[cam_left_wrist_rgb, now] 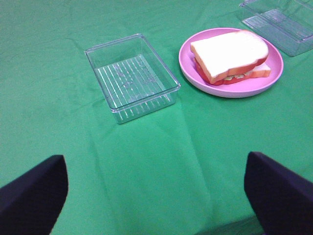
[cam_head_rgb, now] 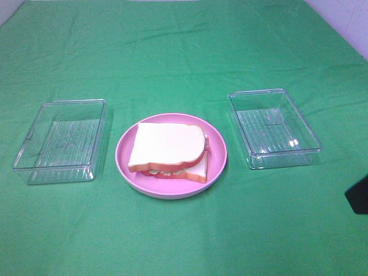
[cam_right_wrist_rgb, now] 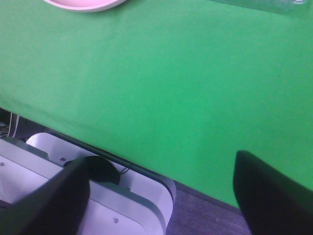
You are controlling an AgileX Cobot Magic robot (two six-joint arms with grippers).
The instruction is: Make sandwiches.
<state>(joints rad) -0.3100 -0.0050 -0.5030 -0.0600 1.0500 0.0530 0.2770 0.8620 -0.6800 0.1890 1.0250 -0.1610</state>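
One sandwich point(cam_head_rgb: 169, 150) lies on the round pink plate point(cam_head_rgb: 123, 156) in the middle of the green cloth: white bread on top and bottom, with a red layer and pale filling showing at the near edge. It also shows in the left wrist view point(cam_left_wrist_rgb: 230, 55). My left gripper point(cam_left_wrist_rgb: 154, 166) is open and empty, well above bare cloth well short of the plate and out of the high view. My right gripper point(cam_right_wrist_rgb: 161, 164) is open and empty over the table's front edge; only a dark piece of it point(cam_head_rgb: 357, 195) shows at the right edge of the high view.
An empty clear tray point(cam_head_rgb: 60, 141) stands left of the plate and another point(cam_head_rgb: 275, 127) to its right. The left one is nearest my left gripper point(cam_left_wrist_rgb: 131, 76). The table's front edge point(cam_right_wrist_rgb: 122, 154) and the white robot base point(cam_right_wrist_rgb: 98, 205) lie under my right gripper.
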